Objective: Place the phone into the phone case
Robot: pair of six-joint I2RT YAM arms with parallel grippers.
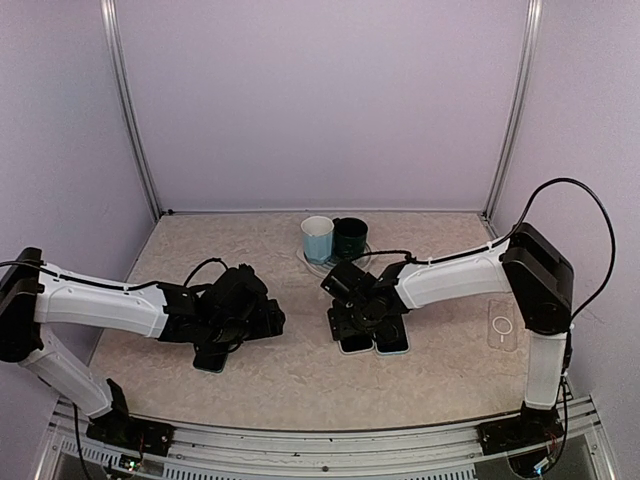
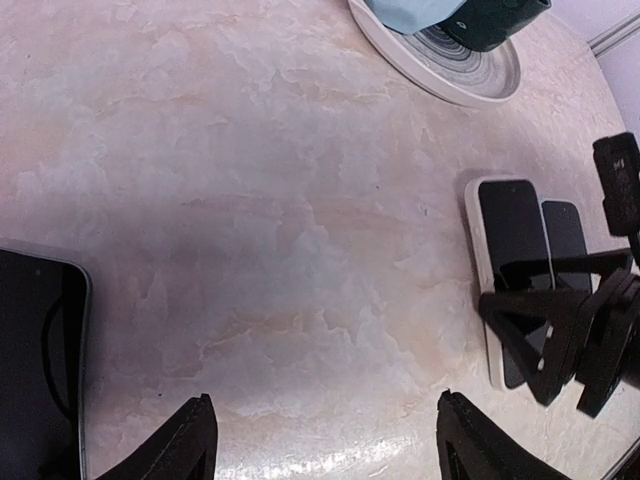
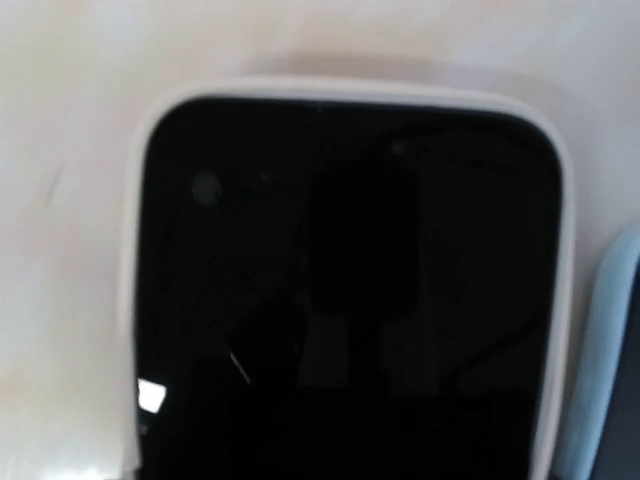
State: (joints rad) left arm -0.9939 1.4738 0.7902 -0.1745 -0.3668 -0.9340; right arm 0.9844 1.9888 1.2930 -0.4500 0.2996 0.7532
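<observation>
Right wrist view shows the phone outside its phone case, task not yet done; left tool gapes empty, for the right tool I cannot tell.

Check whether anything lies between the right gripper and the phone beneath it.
Nothing visible does. The right gripper hangs directly over the black phone with a white rim, with no object between them. A second dark phone lies alongside it, off to one side and not in the way.
</observation>
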